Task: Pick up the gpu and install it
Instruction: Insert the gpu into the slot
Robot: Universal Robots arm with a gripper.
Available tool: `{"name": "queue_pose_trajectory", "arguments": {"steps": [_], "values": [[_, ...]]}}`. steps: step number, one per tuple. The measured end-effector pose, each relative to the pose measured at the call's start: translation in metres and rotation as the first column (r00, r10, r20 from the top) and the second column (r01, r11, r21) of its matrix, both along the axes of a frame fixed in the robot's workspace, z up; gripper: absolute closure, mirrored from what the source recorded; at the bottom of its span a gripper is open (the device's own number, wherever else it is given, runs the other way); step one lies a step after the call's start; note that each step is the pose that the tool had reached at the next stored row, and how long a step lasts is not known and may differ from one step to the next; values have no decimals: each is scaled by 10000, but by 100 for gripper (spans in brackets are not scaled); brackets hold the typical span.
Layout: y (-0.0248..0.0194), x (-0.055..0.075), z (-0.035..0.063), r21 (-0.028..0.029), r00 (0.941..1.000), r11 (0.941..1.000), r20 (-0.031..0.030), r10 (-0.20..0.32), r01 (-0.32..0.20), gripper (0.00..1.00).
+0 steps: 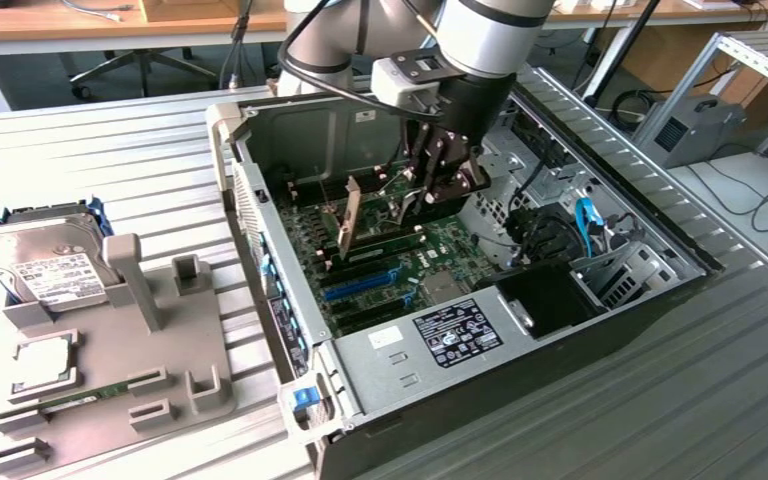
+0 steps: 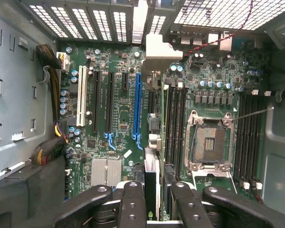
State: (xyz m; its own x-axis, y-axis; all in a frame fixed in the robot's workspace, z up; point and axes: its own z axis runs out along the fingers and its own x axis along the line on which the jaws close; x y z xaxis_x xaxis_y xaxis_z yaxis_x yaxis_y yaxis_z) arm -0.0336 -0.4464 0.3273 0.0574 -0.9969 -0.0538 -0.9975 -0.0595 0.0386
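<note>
The gpu [image 1: 353, 222] stands on edge inside the open computer case [image 1: 491, 310], low over the motherboard [image 1: 398, 265]. My gripper [image 1: 431, 195] reaches down into the case from above and is shut on the card's upper edge. In the wrist view the gpu [image 2: 154, 128] shows edge-on between the black fingers [image 2: 133, 204]. It runs alongside the long blue slot [image 2: 137, 104], and its silver bracket [image 2: 156, 47] is at the case's rear wall. I cannot tell whether its connector sits in a slot.
A grey holder [image 1: 144, 330] on the exterior view's left carries a silver hard drive [image 1: 44, 265], a chip [image 1: 44, 360] and a RAM stick [image 1: 84, 395]. Inside the case are the CPU socket [image 2: 209, 142], cable bundles [image 2: 50, 152] and a blue cable [image 1: 584, 225].
</note>
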Motion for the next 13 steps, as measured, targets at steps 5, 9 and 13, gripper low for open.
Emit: {"name": "queue_pose_trajectory", "arguments": {"steps": [5,9,13], "values": [[0,-6,-12,0,10000,10000,0,-2,2,74],[0,-191,-35,0,10000,10000,0,0,0,74],[-81,-211,-46,0,10000,10000,0,0,0,74]]}}
